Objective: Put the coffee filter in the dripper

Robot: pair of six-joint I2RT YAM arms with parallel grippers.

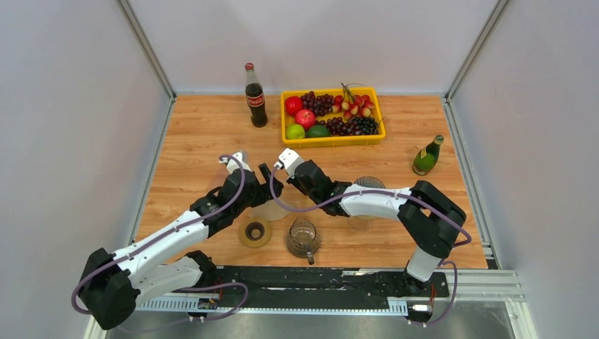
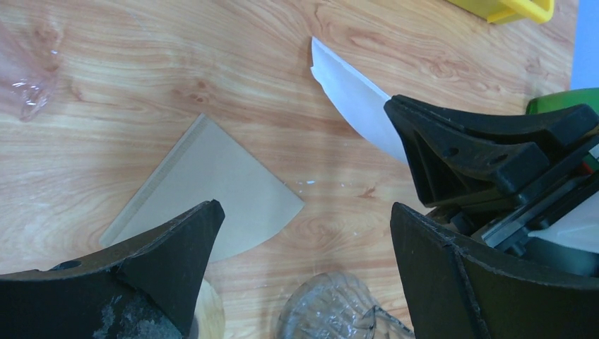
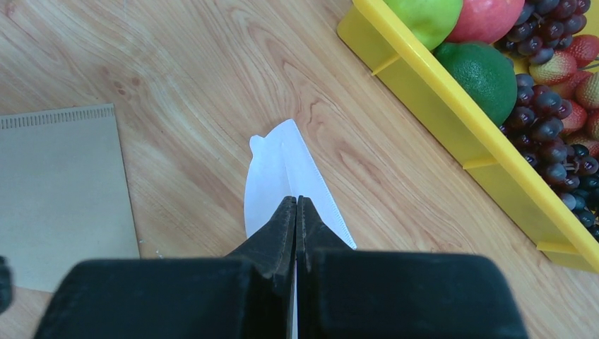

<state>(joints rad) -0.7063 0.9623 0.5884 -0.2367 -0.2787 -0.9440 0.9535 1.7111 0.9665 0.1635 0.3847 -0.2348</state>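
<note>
- Right end effector [image 3: 297, 203] was clamped shut on the white coffee filter [image 3: 281, 166], pinching one edge. It held the filter over the desk [image 3: 176, 63], in front of the yellow fruit tray [image 3: 452, 106].
- Left end effector [image 2: 305, 212] was wide open and held nothing. It sat just beside the right one, over a brown filter [image 2: 212, 180] lying flat on the desk.
- Glass dripper [image 1: 304, 239] stood nearer, mid-desk by the near edge. The filter wasn't in it yet.
- Risk: the filter was folded flat, so it would likely perch on the rim instead of seating as a cone.
- Risk: the edge grip was thin, so the paper could slip or crease on a quick swing.
- Risk: the arms were crowded, so crossing paths could clash or tip the dripper.
</note>
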